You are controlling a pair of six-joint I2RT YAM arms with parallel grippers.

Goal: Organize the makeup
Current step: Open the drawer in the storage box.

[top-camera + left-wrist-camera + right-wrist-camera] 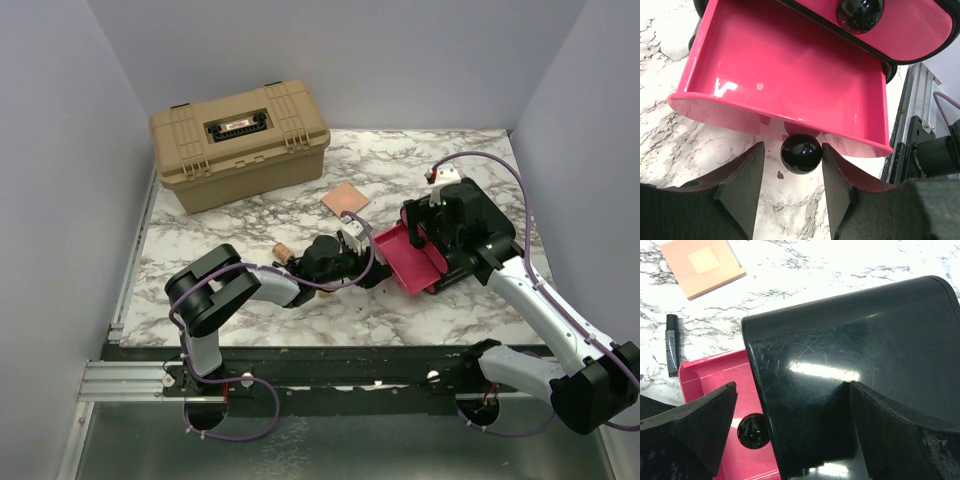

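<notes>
The black box [468, 222] stands at the right with one pink drawer [410, 258] pulled out towards the left; the drawer shows empty in the left wrist view [790, 75]. My left gripper [792, 150] is open with the drawer's black knob [800, 153] between its fingers, the right finger against it and a small gap on the left. My right gripper [792, 389] is open astride the top edge of the black box [855, 340]. The flat copper-pink compact [345, 198] and a copper lipstick tube [283, 252] lie on the table. A slim black tube [672, 342] lies beside the drawer.
A tan toolbox [238, 142] stands shut at the back left. A second pink drawer [900, 25] with its own black knob [860, 12] sits shut above the open one. The grey walls close in the marble table [240, 300] on three sides.
</notes>
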